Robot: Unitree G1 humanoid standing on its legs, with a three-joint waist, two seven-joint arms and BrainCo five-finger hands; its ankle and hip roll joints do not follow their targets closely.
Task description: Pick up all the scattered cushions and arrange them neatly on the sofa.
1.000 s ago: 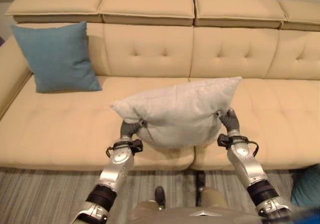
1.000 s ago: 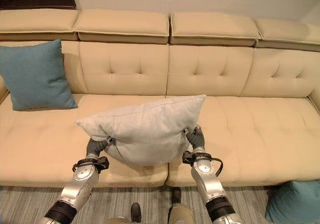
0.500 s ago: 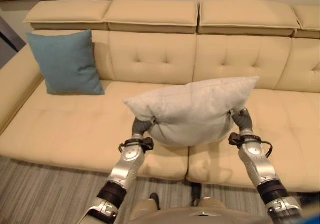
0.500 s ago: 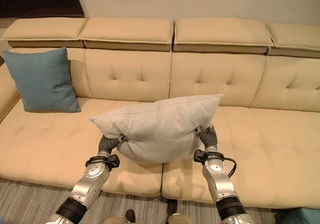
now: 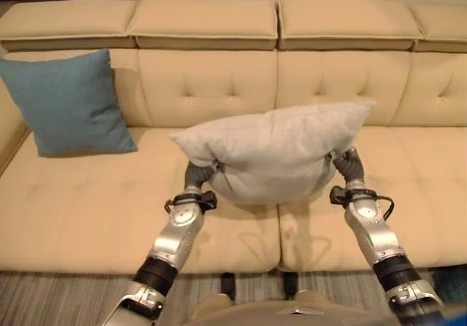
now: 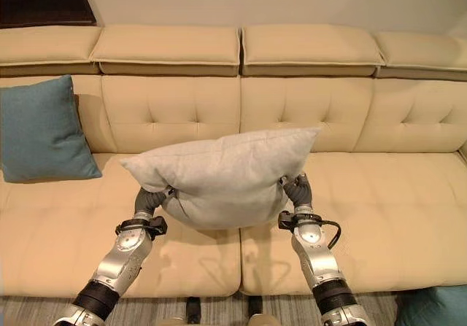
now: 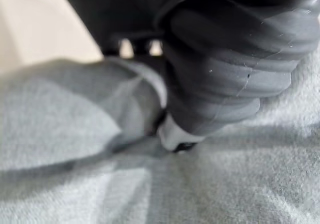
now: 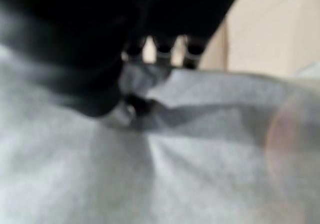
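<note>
Left eye view: the grey cushion (image 5: 273, 149) hangs above the front of the sofa (image 5: 87, 202), over the seam between two seat pads, its long axis running side to side and roughly parallel to the backrest. The left hand (image 5: 197, 174) pinches its lower left edge and the right hand (image 5: 349, 165) its lower right edge, so both are equally near and the cushion sits between them, clear of the seat. A teal cushion (image 5: 67, 103) leans upright against the backrest at the sofa's left end, well apart.

Right eye view: the open seat and backrest lie straight ahead, beyond the cushion, so I judge the placing move is forward and down. Another teal cushion (image 6: 430, 305) lies on the floor at lower right.

Left wrist view: the thumb presses a fold of grey fabric, the hand clenched on the cushion.

Right wrist view: dark-tipped fingers curl over a grey fold, gripping it.
</note>
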